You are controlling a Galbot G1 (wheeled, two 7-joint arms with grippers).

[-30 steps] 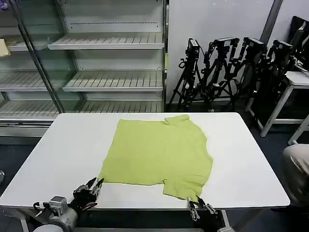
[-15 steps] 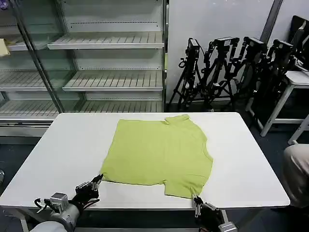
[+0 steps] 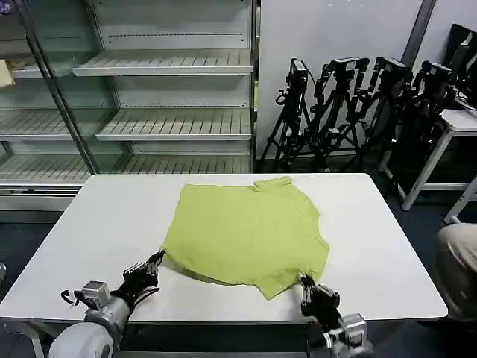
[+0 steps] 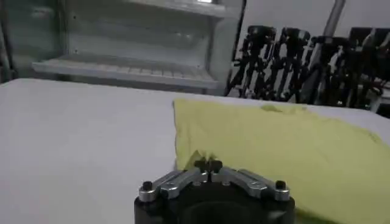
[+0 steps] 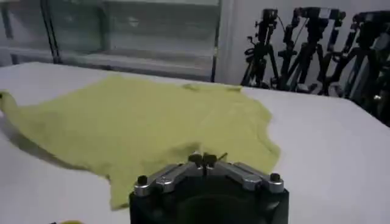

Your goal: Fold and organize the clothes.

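The left gripper (image 3: 154,260) pinches a hem corner of the shirt and the right gripper (image 3: 306,281) a sleeve near the table's (image 3: 97,224) front edge. You see both parts apparently lifted.

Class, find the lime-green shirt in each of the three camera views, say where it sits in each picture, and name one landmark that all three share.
Head view: shirt spread at the middle of the white table.
Left wrist view: shirt fills the picture's right half.
Right wrist view: shirt spans left to centre.
Shared landmark: the black tripods behind the table.
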